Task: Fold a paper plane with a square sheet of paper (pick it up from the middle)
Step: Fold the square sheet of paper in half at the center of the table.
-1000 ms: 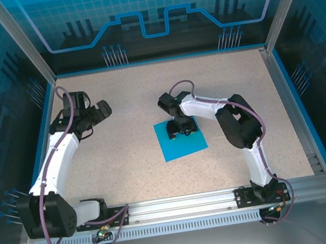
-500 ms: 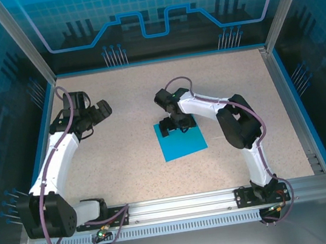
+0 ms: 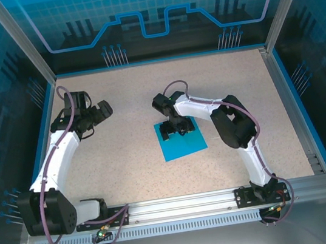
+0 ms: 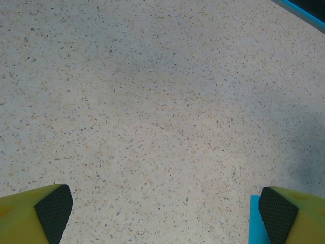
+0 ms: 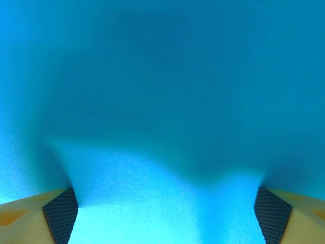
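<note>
The square sheet of paper [image 3: 183,140] is bright blue and lies flat and unfolded near the middle of the table. My right gripper [image 3: 174,128] hangs low over the sheet's far part, open. In the right wrist view the paper [image 5: 162,91] spreads under the wide-apart fingertips [image 5: 61,216] of the gripper [image 5: 165,216], with nothing between them. My left gripper [image 3: 98,112] stands open over bare table at the far left, well apart from the sheet. In the left wrist view this gripper [image 4: 165,218] holds nothing, and a blue sliver of the sheet [image 4: 254,223] shows beside its right finger. There is no paper plane in view.
The speckled beige table [image 3: 132,163] has a blue raised border [image 3: 299,108] and clear enclosure walls around it. An aluminium rail [image 3: 181,204] carrying both arm bases runs along the near edge. The right arm's elbow [image 3: 234,125] rises just right of the sheet.
My right gripper has shifted slightly left over the sheet's far part and its fingers have spread wider. The sheet and the left arm have stayed put.
</note>
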You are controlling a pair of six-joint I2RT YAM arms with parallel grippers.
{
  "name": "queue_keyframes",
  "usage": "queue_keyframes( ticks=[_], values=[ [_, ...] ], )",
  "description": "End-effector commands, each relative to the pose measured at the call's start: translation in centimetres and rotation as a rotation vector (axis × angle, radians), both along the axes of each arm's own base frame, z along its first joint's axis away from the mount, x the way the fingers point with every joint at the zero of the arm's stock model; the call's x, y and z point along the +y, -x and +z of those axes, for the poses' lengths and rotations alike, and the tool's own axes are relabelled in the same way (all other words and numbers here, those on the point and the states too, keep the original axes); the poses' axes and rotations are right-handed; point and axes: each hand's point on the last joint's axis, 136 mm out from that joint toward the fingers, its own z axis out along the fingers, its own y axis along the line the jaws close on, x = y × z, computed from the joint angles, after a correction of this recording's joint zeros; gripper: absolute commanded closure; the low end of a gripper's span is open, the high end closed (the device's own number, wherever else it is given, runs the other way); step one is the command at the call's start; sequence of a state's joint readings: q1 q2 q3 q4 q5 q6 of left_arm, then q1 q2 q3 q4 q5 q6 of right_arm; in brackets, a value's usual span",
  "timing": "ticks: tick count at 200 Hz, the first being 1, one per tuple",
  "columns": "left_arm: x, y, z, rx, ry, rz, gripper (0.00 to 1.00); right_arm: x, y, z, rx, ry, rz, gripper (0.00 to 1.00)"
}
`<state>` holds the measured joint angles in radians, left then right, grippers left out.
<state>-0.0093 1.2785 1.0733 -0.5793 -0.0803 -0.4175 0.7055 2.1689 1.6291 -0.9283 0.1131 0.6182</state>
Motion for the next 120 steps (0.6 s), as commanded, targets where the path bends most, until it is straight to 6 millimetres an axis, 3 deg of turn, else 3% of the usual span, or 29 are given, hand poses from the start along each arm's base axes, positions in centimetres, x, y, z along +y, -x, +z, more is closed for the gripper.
queue_keyframes(
  ticks=[1,31,58,100,120],
  values=[
    [-0.4,-0.3,0.6,-0.008,0.021,-0.008,0.02,-1.7,2.4,-4.5,0.117,0.077,-0.043,0.10],
    [-0.4,-0.3,0.5,-0.005,0.020,-0.008,0.01,-2.3,2.2,-4.3,0.106,0.082,-0.063,0.13],
    [-0.4,-0.4,0.4,-0.002,0.027,-0.006,0.01,-1.9,1.4,-3.0,0.067,0.020,-0.074,0.22],
    [-2.7,-0.6,-0.6,0.008,0.148,-0.063,0.01,0.6,-0.3,1.1,-0.016,-0.176,-0.068,0.53],
    [-4.8,-0.5,-1.9,0.016,0.270,-0.099,0.02,2.8,-0.8,3.2,-0.040,-0.324,-0.033,0.74]
  ],
)
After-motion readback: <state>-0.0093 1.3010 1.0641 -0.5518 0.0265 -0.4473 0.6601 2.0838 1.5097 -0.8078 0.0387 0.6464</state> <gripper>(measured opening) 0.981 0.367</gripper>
